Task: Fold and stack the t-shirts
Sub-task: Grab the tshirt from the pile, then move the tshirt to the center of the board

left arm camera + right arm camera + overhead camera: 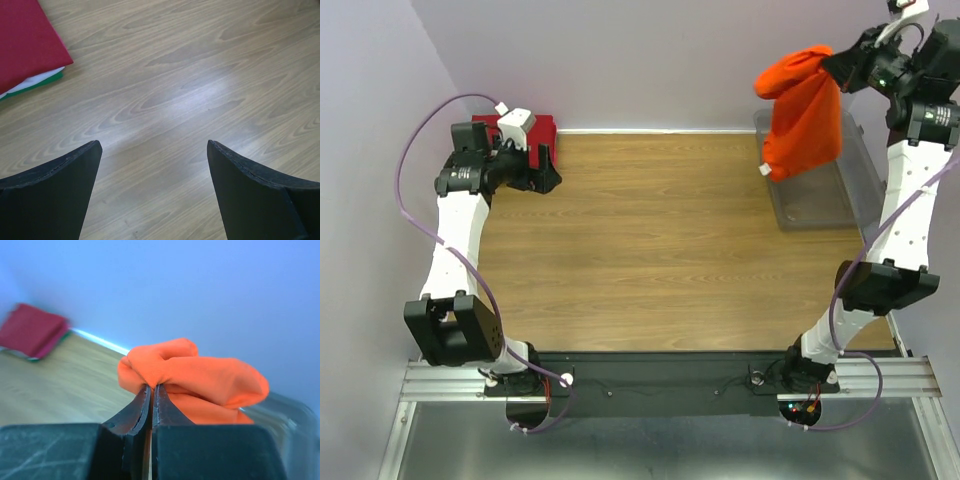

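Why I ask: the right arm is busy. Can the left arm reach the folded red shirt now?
Probably yes: the left gripper hangs open close beside the red shirt, with only bare table between.

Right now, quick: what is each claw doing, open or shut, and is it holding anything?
Left claw: open, holding nothing.
Right claw: shut on the orange t-shirt, which hangs in the air.

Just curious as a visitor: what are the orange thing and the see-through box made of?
Orange t-shirt: soft matte cloth; it bunches and droops from the right gripper. Bin: probably clear plastic; rigid-looking walls, table showing through.
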{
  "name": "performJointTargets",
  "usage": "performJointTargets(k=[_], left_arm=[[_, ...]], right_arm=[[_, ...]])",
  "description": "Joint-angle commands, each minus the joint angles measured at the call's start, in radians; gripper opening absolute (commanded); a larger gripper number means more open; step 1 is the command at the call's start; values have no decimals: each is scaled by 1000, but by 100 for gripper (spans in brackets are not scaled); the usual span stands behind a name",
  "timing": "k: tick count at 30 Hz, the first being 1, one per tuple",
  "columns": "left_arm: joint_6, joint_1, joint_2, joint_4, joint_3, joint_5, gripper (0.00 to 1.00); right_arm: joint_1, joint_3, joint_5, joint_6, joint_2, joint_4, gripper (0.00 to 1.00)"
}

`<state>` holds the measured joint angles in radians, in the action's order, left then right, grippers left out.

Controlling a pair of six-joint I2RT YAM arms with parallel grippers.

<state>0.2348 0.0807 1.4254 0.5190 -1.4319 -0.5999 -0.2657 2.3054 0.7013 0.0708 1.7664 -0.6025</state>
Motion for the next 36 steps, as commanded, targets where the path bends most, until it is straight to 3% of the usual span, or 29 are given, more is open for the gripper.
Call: performJointTargets(k=[1, 5, 9, 10, 12, 13, 15, 18, 21, 22, 23, 26, 28, 33, 36], left_arm=[[5, 22, -40, 13, -71, -107, 98], [-2, 45, -69, -4, -71, -129, 98], [-2, 48, -75, -1, -52, -143, 98], [-2, 48, -77, -4, -42, -146, 98], [-3, 50, -82, -13, -24, -147, 99], [-5, 48, -83, -14, -6, -150, 99], [1, 50, -91, -25, 23, -147, 99], [64, 48, -112, -11, 51, -135, 99], [227, 48, -163, 29, 129, -117, 99], [350, 47, -177, 45, 152, -120, 98], [421, 41, -206, 108, 171, -130, 93], [644, -28, -247, 229, 257, -123, 84], [722, -187, -287, 268, 350, -27, 74], [654, -537, -293, 144, 519, 95, 72], [611, -636, -222, 64, 544, 118, 70]], right_arm=[[98, 52, 228, -143, -54, 67, 0], [222, 19, 222, -180, -105, 144, 1], [371, -137, 176, -155, -128, 158, 0], [394, -177, 158, -143, -128, 159, 7], [437, -271, 95, -117, -117, 158, 47], [466, -353, 72, -108, -107, 155, 76], [473, -408, 46, -114, -58, 147, 100], [471, -472, -15, -40, -10, 57, 100], [471, -627, -49, 85, -67, -51, 99], [473, -682, -60, 124, -94, -72, 98], [471, -804, -74, 141, -126, -83, 97], [473, -966, -62, 182, -244, -126, 86], [473, -1091, -36, 191, -286, -152, 76], [480, -1209, 50, 176, -243, -160, 70], [496, -1206, 69, 153, -139, -125, 69]])
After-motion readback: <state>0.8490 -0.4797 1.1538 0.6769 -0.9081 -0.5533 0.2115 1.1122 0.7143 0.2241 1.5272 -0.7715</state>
